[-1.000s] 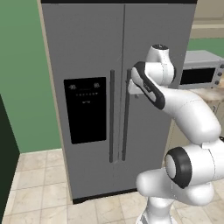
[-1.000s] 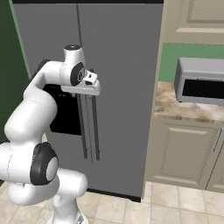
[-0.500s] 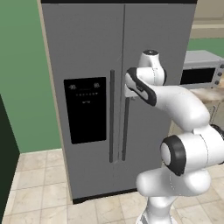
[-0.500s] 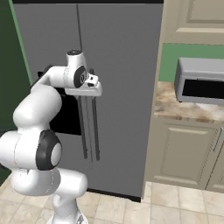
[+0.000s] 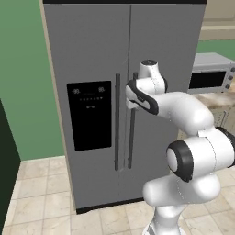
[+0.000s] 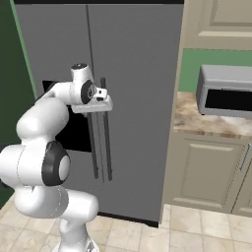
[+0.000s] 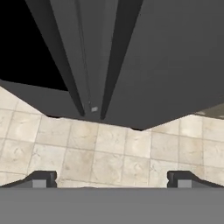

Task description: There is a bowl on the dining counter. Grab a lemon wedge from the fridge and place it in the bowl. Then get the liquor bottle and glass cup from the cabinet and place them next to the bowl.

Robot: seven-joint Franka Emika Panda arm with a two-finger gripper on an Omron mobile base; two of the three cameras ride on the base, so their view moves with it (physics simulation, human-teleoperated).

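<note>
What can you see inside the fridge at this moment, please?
Nothing inside shows: both grey doors of the fridge are shut, so shelves and any lemon wedge stay covered. On the outside are the black dispenser panel and two vertical handles, with the hand open near them.

The arm rises from its base, folds at a raised elbow joint and reaches forward at roughly chest height, with the forearm close to level. The wrist is bent so that the hand points downward. The gripper (image 7: 112, 180) has its two dark fingertips (image 7: 42, 179) set wide apart, with nothing between them. In the right base view the gripper (image 6: 101, 98) sits at the end of the wrist.
</note>
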